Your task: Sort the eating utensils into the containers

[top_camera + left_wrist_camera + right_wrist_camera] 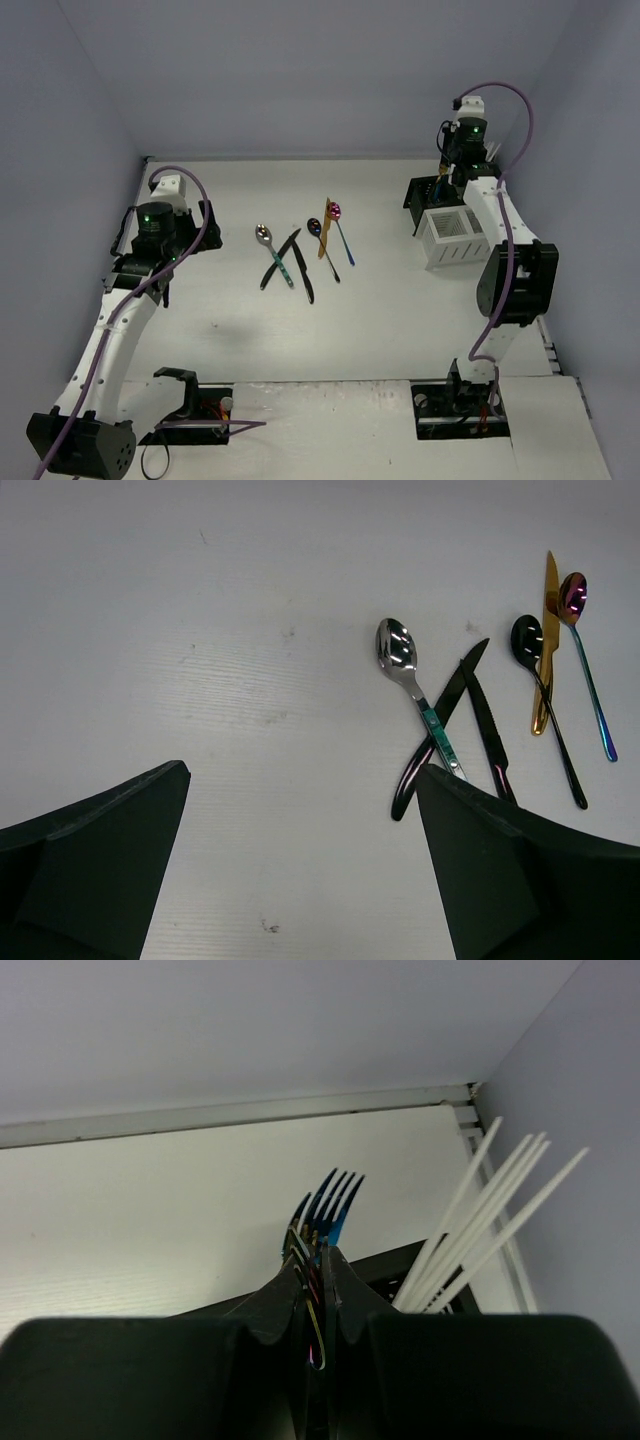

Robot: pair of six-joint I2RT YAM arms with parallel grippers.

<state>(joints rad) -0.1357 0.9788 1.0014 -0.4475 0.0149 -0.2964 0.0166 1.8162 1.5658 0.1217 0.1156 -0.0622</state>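
Left gripper (302, 772) hangs over the bare table (400, 320), jaws wide apart, finger bases cut off by the frame. Beyond lie a silver spoon (396, 645), crossed black knives (488, 735), a black spoon (527, 635), a gold knife (546, 650) and a magenta spoon (573, 592). Farther right are a white caddy (455, 255), then a black caddy (418, 192), white chopsticks in it. Right gripper (318, 1270) is clamped on a blue-tined fork (335, 1200) above the black caddy, handle hidden.

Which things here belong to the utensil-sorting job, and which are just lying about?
Job:
silver spoon
black knife
second black knife
black spoon
gold knife
magenta spoon
blue fork, held in the right gripper
white chopsticks, in the black caddy
black caddy
white caddy

Not the job:
cables
base plates
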